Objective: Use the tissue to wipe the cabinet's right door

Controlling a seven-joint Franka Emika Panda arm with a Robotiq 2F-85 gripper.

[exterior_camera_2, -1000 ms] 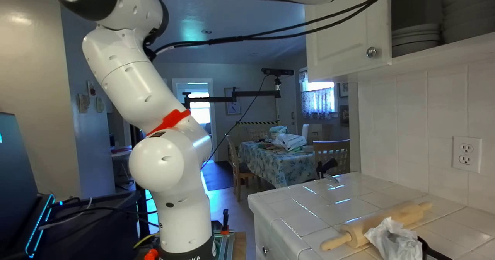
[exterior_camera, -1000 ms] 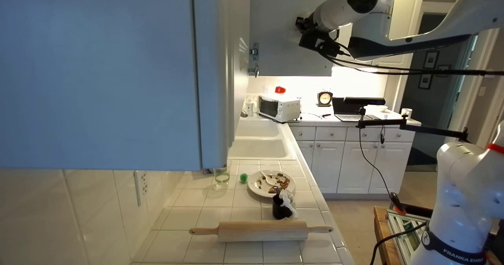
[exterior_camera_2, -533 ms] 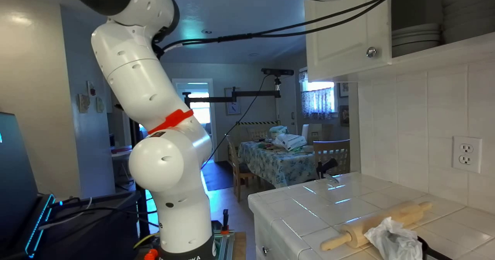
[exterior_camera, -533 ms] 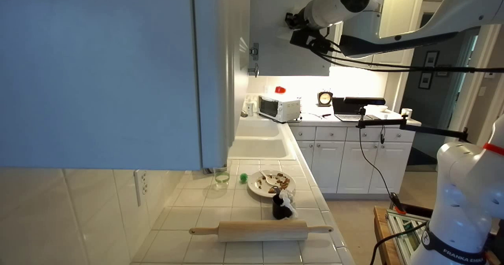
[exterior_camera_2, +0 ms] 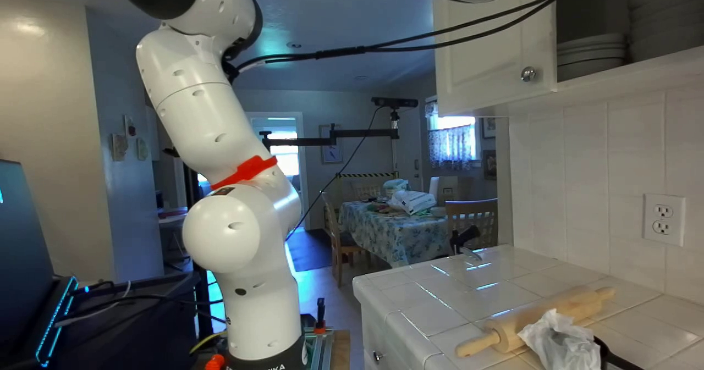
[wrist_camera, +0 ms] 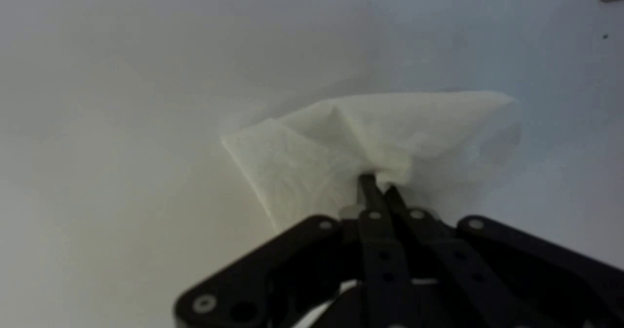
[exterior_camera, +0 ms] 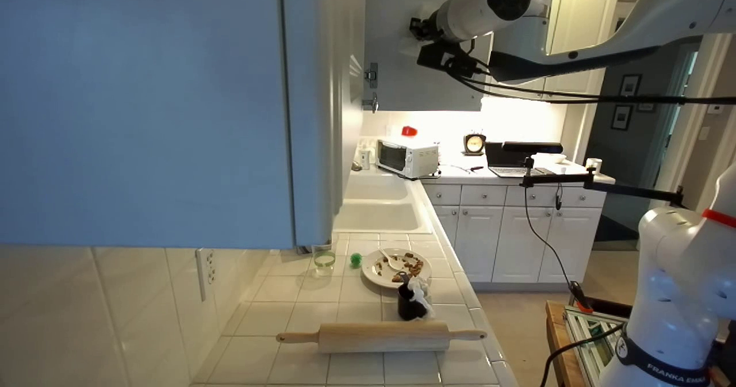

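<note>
My gripper (wrist_camera: 381, 184): fingers together, clamped on tissue (wrist_camera: 302, 167).
Right door (exterior_camera: 425, 91): pale panel directly behind my tissue; can't tell if touching.
Wrist view only: tissue's folds and spread corners.
My arm (exterior_camera: 673, 13): raised, forearm high, gripper aimed at that panel.
Plate (exterior_camera: 374, 278): on counter (exterior_camera: 299, 370), holds food bits (exterior_camera: 415, 269), white spoon (exterior_camera: 397, 265).
Black cup (exterior_camera: 409, 308): white crumple (exterior_camera: 422, 296) at its side; inside unclear.
Shelf (exterior_camera_2: 632, 73): stacked plates (exterior_camera_2: 591, 54), seen only in an exterior view.

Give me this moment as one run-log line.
gripper: shut on tissue | surface: cabinet's right door, open | contact: tissue apparently touching it | wipe: completion unclear
</note>
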